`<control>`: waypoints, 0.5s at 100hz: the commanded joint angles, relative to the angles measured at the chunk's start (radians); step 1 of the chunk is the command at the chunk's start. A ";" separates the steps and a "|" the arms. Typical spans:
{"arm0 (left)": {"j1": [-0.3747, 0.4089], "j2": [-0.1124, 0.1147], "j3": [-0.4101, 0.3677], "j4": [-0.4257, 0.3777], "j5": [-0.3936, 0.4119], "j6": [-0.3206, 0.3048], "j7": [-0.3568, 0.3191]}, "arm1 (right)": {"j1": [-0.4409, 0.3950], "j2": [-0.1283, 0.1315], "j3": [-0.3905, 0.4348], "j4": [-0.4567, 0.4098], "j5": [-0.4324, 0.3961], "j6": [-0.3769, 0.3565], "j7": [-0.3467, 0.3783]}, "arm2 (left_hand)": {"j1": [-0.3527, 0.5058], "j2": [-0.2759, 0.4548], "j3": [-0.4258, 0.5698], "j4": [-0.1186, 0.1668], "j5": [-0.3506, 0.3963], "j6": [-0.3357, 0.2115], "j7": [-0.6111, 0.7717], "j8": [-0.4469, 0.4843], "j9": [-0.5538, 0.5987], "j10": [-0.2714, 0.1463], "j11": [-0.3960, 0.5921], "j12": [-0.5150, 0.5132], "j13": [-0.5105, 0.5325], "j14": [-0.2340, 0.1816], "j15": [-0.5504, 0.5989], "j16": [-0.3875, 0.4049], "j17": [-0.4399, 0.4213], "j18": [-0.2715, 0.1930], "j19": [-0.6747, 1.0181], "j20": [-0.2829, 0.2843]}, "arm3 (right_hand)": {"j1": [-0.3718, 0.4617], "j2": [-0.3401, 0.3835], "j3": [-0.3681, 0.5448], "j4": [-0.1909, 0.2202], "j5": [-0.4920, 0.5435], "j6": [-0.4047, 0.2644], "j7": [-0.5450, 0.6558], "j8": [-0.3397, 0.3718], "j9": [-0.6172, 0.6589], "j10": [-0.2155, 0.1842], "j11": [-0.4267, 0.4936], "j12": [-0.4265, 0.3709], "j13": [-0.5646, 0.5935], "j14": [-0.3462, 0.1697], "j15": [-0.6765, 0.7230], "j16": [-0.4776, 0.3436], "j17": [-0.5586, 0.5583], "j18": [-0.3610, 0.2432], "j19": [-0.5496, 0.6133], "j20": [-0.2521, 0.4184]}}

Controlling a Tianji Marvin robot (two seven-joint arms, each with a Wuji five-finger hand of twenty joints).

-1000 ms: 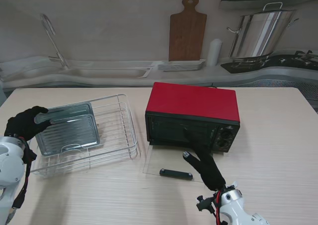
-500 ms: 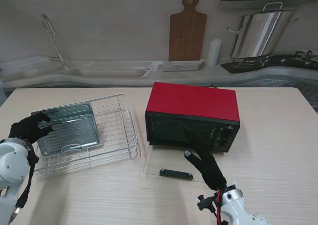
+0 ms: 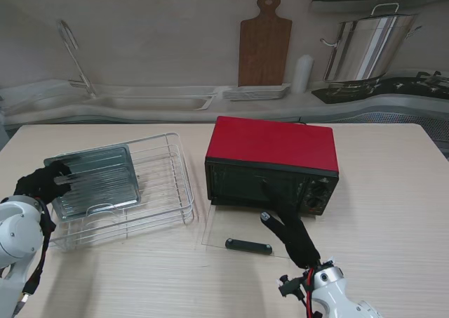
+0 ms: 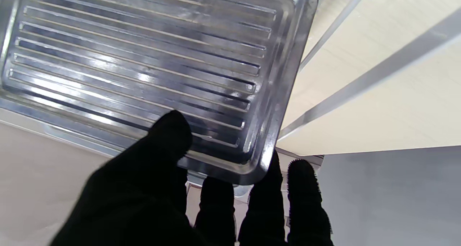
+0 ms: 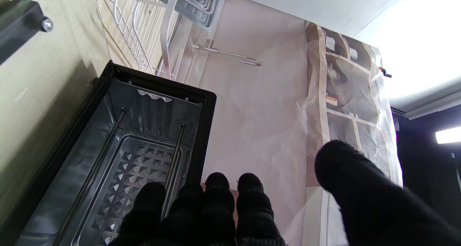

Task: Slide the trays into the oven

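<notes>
A ridged metal tray (image 3: 95, 181) (image 4: 144, 58) leans in the white wire rack (image 3: 151, 191) at the table's left; whether a second tray lies behind it I cannot tell. My left hand (image 3: 43, 181) (image 4: 162, 202) is closing on its far left corner, with the thumb on the ridged face and the fingers behind the rim. The red oven (image 3: 272, 156) stands in the middle, its glass door (image 3: 235, 234) folded down flat and its cavity (image 5: 126, 166) bare. My right hand (image 3: 291, 235) (image 5: 216, 213) hovers open over the door, fingers straight, just in front of the opening.
Behind the table runs a counter with a sink and faucet (image 3: 74, 51), a wooden cutting board (image 3: 264, 44), a stack of plates (image 3: 256, 92) and a steel pot (image 3: 365, 48). The oven's knobs (image 3: 321, 195) sit on its right front.
My left hand has dropped nearer to me, and the tray has stayed in about the same place in the rack. The right hand stayed about where it was.
</notes>
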 commanded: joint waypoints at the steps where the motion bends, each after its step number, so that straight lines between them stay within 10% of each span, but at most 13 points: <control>1: 0.005 -0.001 0.003 -0.006 0.009 -0.004 -0.024 | -0.006 -0.007 -0.003 0.000 0.000 -0.001 0.014 | 0.062 -0.022 0.059 -0.034 0.016 -0.041 0.007 -0.024 0.039 -0.028 0.044 0.034 0.039 0.004 0.039 0.026 0.009 0.033 0.070 0.033 | -0.012 -0.007 -0.003 -0.037 -0.004 -0.016 0.013 -0.007 0.030 -0.008 -0.014 -0.013 -0.064 -0.050 0.009 0.004 -0.002 -0.036 0.022 0.011; 34: 0.000 -0.005 0.014 0.001 0.007 0.009 -0.004 | -0.004 -0.007 -0.002 0.001 0.003 0.003 0.012 | 0.304 -0.044 0.019 -0.047 0.158 -0.105 0.084 0.052 0.319 -0.041 -0.087 0.403 0.166 0.045 0.172 0.161 0.075 0.066 0.242 0.050 | -0.010 -0.009 0.003 -0.040 -0.003 -0.017 0.022 -0.007 0.033 -0.008 -0.014 -0.012 -0.063 -0.048 0.012 0.006 -0.003 -0.034 0.028 0.014; 50: 0.001 -0.009 0.013 -0.006 -0.017 0.027 0.009 | -0.002 -0.008 -0.003 0.003 0.004 0.002 0.012 | 0.331 0.009 0.025 -0.044 0.259 -0.130 0.129 0.100 0.368 -0.011 -0.023 0.410 0.216 0.073 0.202 0.227 0.093 0.082 0.291 0.066 | -0.009 -0.011 0.005 -0.041 -0.003 -0.018 0.026 -0.007 0.034 -0.007 -0.014 -0.012 -0.063 -0.048 0.013 0.007 -0.004 -0.033 0.030 0.015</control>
